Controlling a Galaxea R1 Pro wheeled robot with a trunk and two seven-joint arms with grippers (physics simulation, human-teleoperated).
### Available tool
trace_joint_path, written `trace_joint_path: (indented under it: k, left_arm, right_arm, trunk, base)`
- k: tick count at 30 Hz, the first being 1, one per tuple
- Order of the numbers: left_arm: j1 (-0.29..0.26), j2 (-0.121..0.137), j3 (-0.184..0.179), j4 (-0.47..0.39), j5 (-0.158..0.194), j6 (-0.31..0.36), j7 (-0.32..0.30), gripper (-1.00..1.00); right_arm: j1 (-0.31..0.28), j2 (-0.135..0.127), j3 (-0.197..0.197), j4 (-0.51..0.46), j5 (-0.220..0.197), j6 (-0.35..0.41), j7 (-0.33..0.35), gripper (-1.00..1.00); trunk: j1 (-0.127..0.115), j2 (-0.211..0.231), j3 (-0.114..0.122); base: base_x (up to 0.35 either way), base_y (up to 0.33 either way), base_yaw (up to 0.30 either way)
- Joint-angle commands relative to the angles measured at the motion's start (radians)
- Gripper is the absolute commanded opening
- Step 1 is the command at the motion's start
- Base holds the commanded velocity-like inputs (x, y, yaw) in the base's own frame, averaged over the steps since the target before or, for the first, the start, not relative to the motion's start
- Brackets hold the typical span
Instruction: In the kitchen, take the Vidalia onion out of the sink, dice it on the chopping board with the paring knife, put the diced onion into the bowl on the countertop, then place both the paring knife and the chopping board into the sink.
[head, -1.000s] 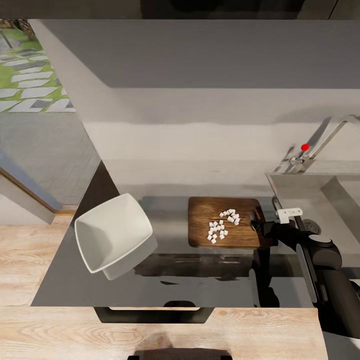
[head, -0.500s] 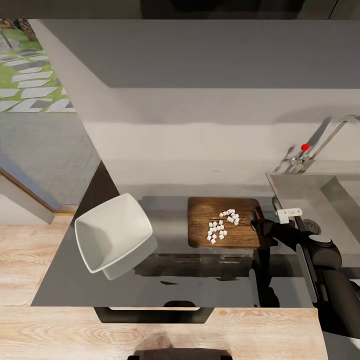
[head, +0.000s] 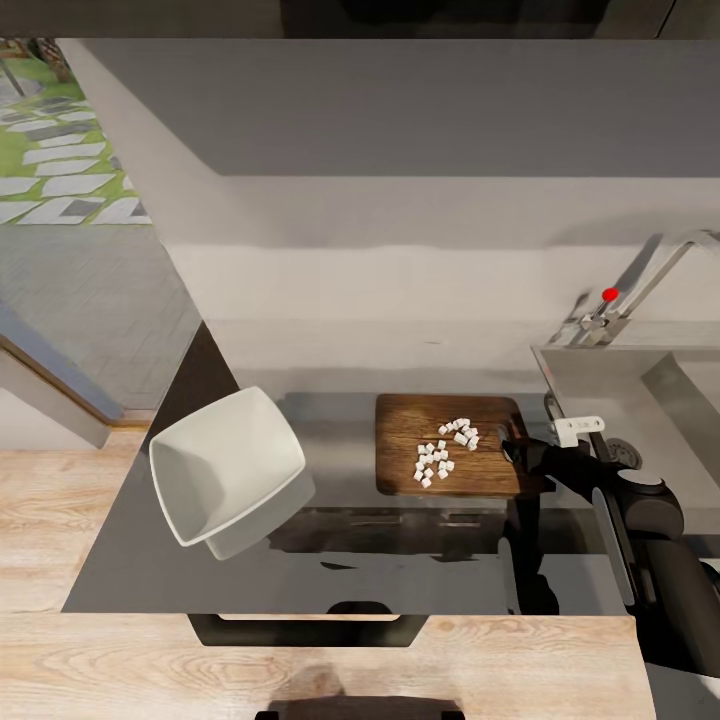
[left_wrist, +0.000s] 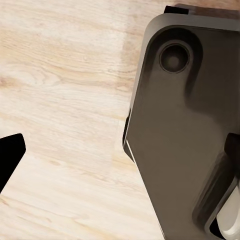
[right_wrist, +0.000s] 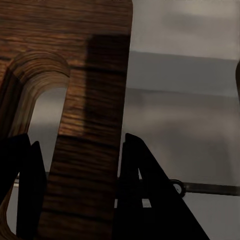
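The brown chopping board (head: 402, 472) lies flat on the dark countertop (head: 350, 565), left of the sink (head: 640, 385). Several tiny white cubes of diced onion (head: 445, 451) sit on its middle. My right gripper (head: 512, 447) is at the board's right end, by the handle hole. In the right wrist view its dark fingers (right_wrist: 140, 190) stand on both sides of the wooden strip (right_wrist: 85, 125) beside the slot, shut on it. The white bowl (head: 225, 475) rests tilted at the counter's left. The paring knife is out of view. My left gripper (left_wrist: 120, 155) hangs open over the floor.
The chrome tap (head: 615, 300) with its red dot stands behind the sink. A grey wall backs the counter. A window or door to a garden is at the left. Pale wood floor (left_wrist: 60, 75) and my dark base (left_wrist: 185, 125) lie below the counter's front edge.
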Motion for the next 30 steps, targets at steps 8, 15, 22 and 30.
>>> trace_joint_path:
  k: [8, 15, 22, 30]
  left_arm:
    - [-0.002, -0.001, -0.008, 0.004, 0.008, -0.007, 0.001, 1.00]
    - [-0.002, -0.003, -0.008, 0.004, 0.009, -0.005, -0.003, 1.00]
    - [-0.002, -0.003, -0.008, 0.004, 0.009, -0.005, -0.005, 1.00]
    - [-0.002, -0.003, -0.008, 0.004, 0.009, -0.005, -0.005, 1.00]
  right_arm:
    - [-0.001, 0.000, -0.001, 0.010, 0.032, 0.002, 0.010, -1.00]
    - [0.000, 0.017, 0.007, 0.003, 0.007, 0.015, 0.013, -1.00]
    - [-0.002, 0.056, 0.010, -0.006, 0.020, 0.025, 0.011, -1.00]
    - [-0.002, 0.066, 0.010, -0.010, 0.039, 0.026, 0.009, -1.00]
  trunk:
    - [0.001, -0.001, -0.001]
    - [0.001, -0.001, -0.001]
    - [0.001, -0.001, -0.001]
    - [0.001, -0.001, -0.001]
  base:
    - [0.000, 0.000, 0.000]
    - [0.000, 0.000, 0.000]
    - [0.000, 0.000, 0.000]
    - [0.000, 0.000, 0.000]
